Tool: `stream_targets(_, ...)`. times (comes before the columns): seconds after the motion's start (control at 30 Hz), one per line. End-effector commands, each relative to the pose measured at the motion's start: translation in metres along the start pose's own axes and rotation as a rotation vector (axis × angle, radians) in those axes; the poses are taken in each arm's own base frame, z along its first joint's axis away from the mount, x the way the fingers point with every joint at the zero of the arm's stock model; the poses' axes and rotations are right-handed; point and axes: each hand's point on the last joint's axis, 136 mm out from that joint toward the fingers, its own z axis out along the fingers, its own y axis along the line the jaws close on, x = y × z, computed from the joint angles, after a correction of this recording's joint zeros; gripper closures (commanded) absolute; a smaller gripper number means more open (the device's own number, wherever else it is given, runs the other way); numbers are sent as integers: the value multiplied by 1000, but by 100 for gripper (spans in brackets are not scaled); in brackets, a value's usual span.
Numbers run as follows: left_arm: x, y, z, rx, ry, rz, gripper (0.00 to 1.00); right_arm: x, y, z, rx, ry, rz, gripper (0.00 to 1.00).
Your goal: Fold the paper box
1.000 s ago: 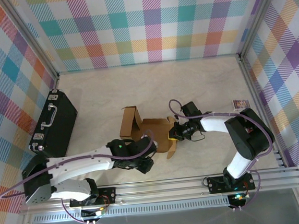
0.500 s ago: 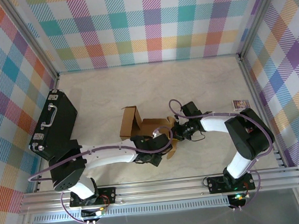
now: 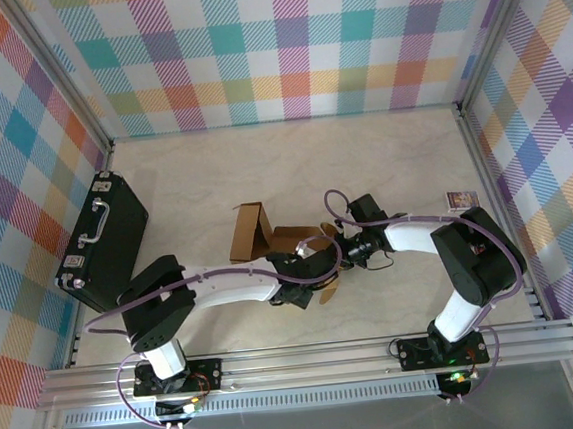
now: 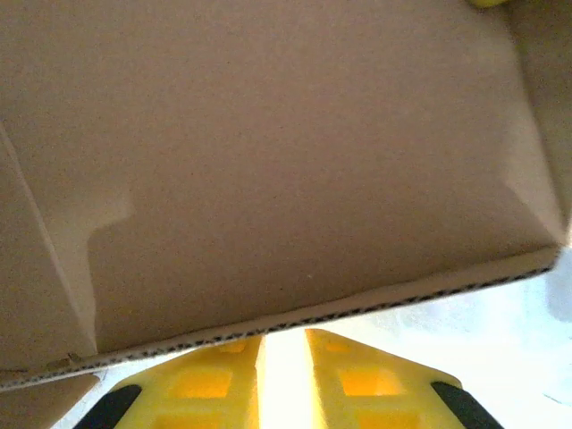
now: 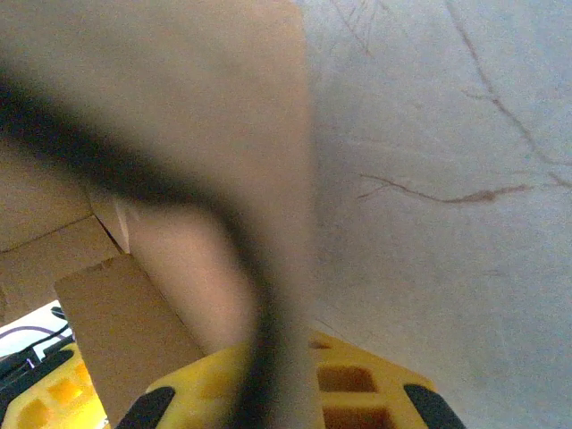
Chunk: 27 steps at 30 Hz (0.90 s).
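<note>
Two grippers meet at the box (image 3: pixel 251 233), which lies half opened near the middle of the table (image 3: pixel 212 171), one flap standing up at its left end. My right gripper (image 5: pixel 268 393) is closed tight on a flap that runs edge-on between its fingers. My left gripper (image 4: pixel 281 357) is narrow, a slit of light between its fingers, its tips at the edge of a broad panel; I cannot tell whether it pinches anything. To fold well, I judge I should anchor with the right and raise the panel with the left close to its crease, slowly, so the board bends rather than buckles. The table is pale, smooth and faintly veined, so the box may skid. Plaid walls (image 3: pixel 292 43) close three sides; a black case (image 3: pixel 103 236) lies at the left, a small packet (image 3: pixel 460 198) at the far right.
</note>
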Motion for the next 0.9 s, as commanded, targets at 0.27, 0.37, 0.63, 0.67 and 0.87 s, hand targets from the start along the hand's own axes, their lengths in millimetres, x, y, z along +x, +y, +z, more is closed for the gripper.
stream_targets(0.27, -5, -1, 30, -21, 47, -6, 83, 4, -2, 1, 1, 32, 10, 94)
stream_targets(0.37, -3, -1, 35, -13, 60, -10, 83, 5, -2, 1, 3, 35, 8, 94)
stream_targets(0.63, 4, -8, 39, 39, 107, 0, 82, 4, -2, 1, 5, 34, 9, 94)
stream_targets(0.67, 3, -7, 37, 37, 103, -1, 82, 4, -3, 1, 5, 33, 9, 94)
stream_targets(0.87, -15, -13, -6, 152, 31, -18, 77, 2, -2, 0, 15, 29, 12, 94)
